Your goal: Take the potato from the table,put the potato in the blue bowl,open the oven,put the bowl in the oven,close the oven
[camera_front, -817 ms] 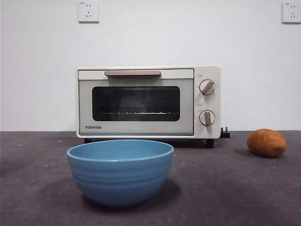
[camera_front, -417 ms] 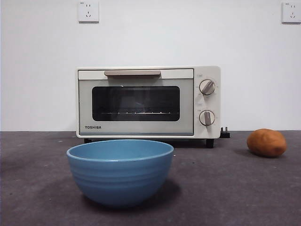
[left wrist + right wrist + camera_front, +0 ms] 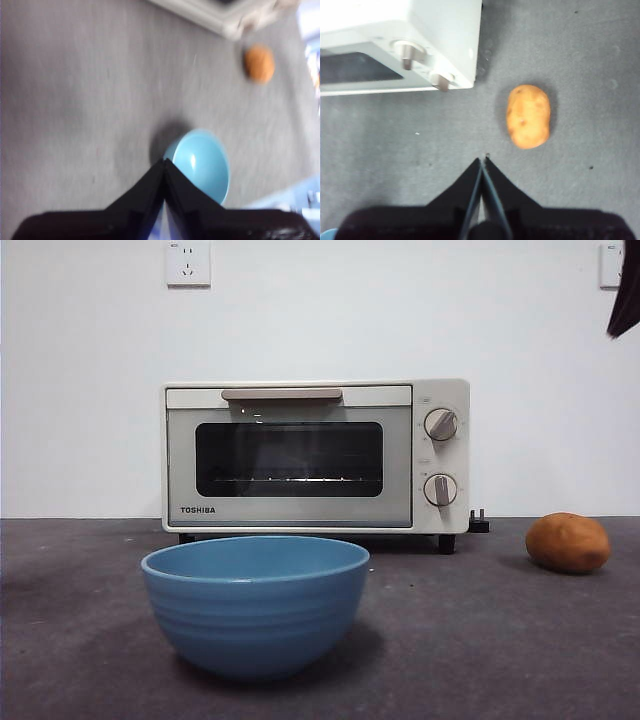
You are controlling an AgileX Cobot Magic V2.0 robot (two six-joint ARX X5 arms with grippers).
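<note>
Orange-brown potato point(image 3: 528, 116) lies untouched on the desk point(image 3: 520, 640); we're at step one. Right gripper point(image 3: 482, 162), jaws closed, must open and descend. Left gripper point(image 3: 164, 164) waits, jaws closed.

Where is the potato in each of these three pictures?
Front view: the potato lies on the table at the far right, beside the oven.
Left wrist view: small and blurred, near the oven's corner, beyond the bowl.
Right wrist view: near the middle, apart from the shut fingers.
Shared landmark: the oven's knob end.
</note>
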